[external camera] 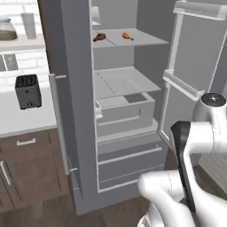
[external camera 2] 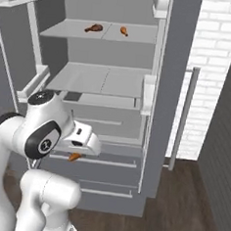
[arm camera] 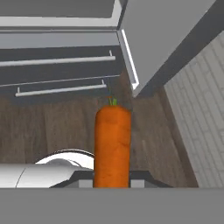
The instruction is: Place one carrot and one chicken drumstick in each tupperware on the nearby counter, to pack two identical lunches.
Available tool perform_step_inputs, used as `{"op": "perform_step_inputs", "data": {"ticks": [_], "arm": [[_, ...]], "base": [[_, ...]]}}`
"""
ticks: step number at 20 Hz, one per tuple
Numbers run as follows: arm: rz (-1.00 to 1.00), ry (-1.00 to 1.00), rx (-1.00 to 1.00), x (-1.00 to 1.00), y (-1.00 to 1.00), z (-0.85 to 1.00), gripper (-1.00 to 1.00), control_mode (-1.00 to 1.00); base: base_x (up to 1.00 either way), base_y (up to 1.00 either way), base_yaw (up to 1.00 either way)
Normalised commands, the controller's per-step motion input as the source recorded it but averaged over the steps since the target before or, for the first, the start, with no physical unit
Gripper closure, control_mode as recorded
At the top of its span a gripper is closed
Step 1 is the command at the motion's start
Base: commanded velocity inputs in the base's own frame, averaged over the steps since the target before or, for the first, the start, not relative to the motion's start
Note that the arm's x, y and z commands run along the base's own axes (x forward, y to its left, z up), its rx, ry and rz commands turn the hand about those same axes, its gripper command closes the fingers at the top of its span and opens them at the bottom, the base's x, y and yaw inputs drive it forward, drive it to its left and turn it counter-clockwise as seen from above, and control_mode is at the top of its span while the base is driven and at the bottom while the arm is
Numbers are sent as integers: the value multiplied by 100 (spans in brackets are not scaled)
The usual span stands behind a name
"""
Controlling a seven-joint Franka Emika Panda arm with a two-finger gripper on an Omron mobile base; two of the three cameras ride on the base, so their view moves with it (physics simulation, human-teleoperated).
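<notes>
Jaws were clamped on a carrot, held by the gripper low before the open fridge. Two chicken drumsticks lay on its upper shelf.

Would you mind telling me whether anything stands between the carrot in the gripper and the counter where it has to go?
The gripper is shut on the carrot, low in front of the open fridge. The counter lies to the left, and the fridge's open left door stands between them. The tupperware cannot be seen.
</notes>
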Motion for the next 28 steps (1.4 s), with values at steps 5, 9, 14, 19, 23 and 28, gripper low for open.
{"op": "perform_step_inputs", "data": {"ticks": [5, 9, 14, 19, 23, 28], "arm": [[0, 0, 0, 0, 0, 0, 100, 100], [0, 0, 0, 0, 0, 0, 100, 100], [0, 0, 0, 0, 0, 0, 100, 100], [0, 0, 0, 0, 0, 0, 100, 100], [0, 0, 0, 0, 0, 0, 100, 100], [0, 0, 0, 0, 0, 0, 100, 100]], "base": [[-88, 94, 31], [-47, 100, 48], [27, 100, 30], [56, 100, 16], [56, 100, 11], [18, 97, 42]]}}
